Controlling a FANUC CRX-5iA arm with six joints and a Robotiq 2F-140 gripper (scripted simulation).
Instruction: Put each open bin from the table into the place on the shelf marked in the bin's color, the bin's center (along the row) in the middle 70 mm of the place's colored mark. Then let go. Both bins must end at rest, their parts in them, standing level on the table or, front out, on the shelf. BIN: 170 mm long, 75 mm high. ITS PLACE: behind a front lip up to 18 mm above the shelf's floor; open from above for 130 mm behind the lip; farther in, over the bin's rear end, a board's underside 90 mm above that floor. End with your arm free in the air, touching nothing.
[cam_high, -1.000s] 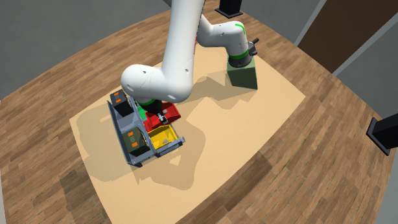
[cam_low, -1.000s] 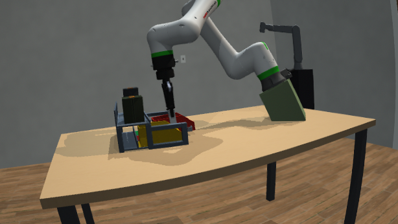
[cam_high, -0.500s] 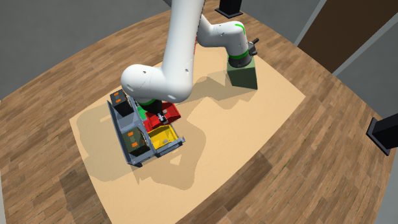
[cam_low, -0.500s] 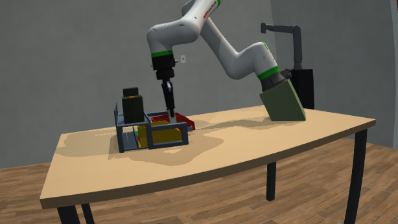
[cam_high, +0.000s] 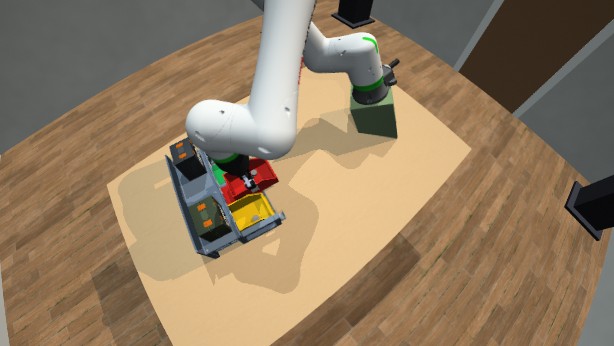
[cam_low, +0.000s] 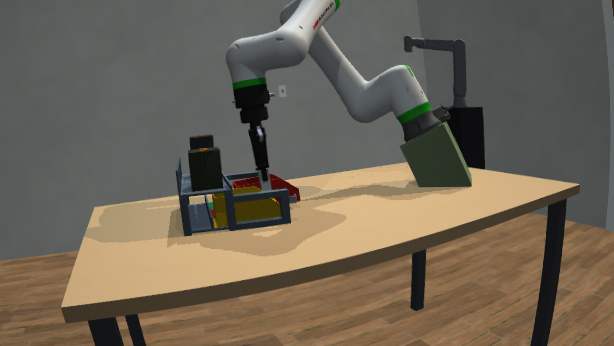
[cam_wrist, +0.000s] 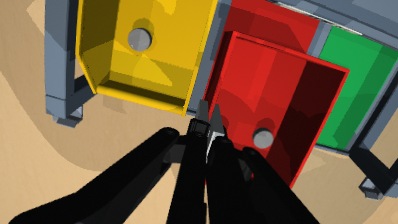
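Clenching the red bin (cam_high: 265, 175) (cam_low: 286, 186) (cam_wrist: 262, 85) by its side wall: the fingers (cam_high: 251, 184) (cam_low: 265, 181) are nearly together, tips straddling the wall on the yellow bin's side. Red bin is at the shelf (cam_high: 180, 194) (cam_low: 231, 210) (cam_wrist: 56, 60), skewed, front sticking out past it; rear edge is over the red mark (cam_wrist: 270, 20), part of which shows behind. Round gray part (cam_wrist: 263, 138) is inside. Yellow bin (cam_high: 252, 212) (cam_low: 257, 209) (cam_wrist: 165, 55) sits in the end place, its own gray disc (cam_wrist: 139, 39) in it. Green mark (cam_high: 219, 175) (cam_wrist: 357, 82) is on the red bin's other side. Shelf stands near the left short edge of the surface (cam_high: 360, 200) (cam_low: 350, 215) (cam_wrist: 30, 175); arm's green base block (cam_high: 375, 120) (cam_low: 440, 162) is well apart, toward the far right corner in the exterior view. Two dark boxes stand on the shelf's upper board.

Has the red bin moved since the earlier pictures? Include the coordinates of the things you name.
No, not that I can see: in the top and side views, the red bin (cam_high: 266, 172) (cam_low: 286, 185) (cam_wrist: 250, 75) keeps its position against the grey shelf (cam_high: 183, 200) (cam_low: 231, 212) (cam_wrist: 57, 65).
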